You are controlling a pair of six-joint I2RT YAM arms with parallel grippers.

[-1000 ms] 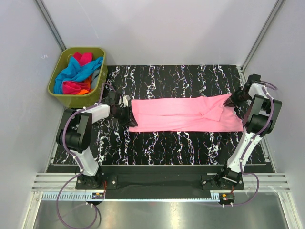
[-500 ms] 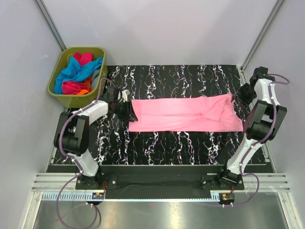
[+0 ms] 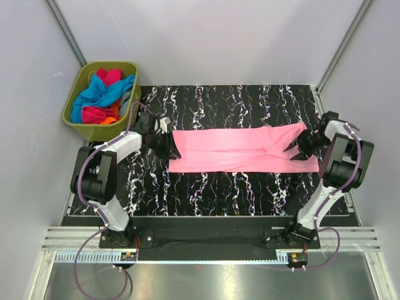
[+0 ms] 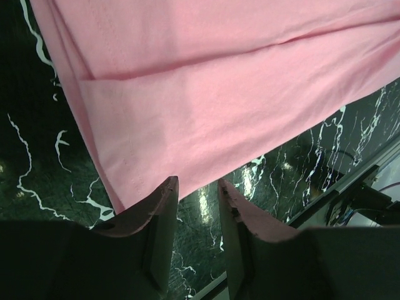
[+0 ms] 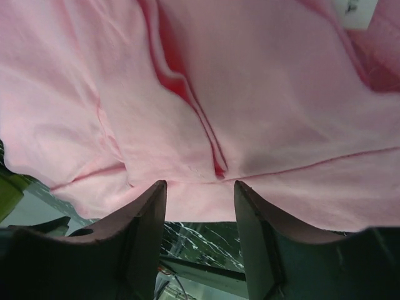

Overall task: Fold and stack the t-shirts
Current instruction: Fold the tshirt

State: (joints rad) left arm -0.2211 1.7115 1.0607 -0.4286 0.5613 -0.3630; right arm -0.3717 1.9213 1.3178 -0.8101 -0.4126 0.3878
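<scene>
A light pink t-shirt lies folded into a long flat strip across the black marbled mat, sleeve folds at its right end. My left gripper is at the strip's left end, low over the mat. In the left wrist view it is open with nothing between the fingers, and the shirt's corner edge lies just past the tips. My right gripper is over the strip's right end. In the right wrist view it is open and empty above the pink cloth.
An olive-green bin stands over the mat's back left corner, holding blue, magenta and orange shirts in a heap. Bare mat lies in front of and behind the strip. Frame walls close in both sides.
My right gripper has swung from the mat's far right edge back in over the shirt's right end. My left gripper has shifted slightly back at the left end and stayed there.
</scene>
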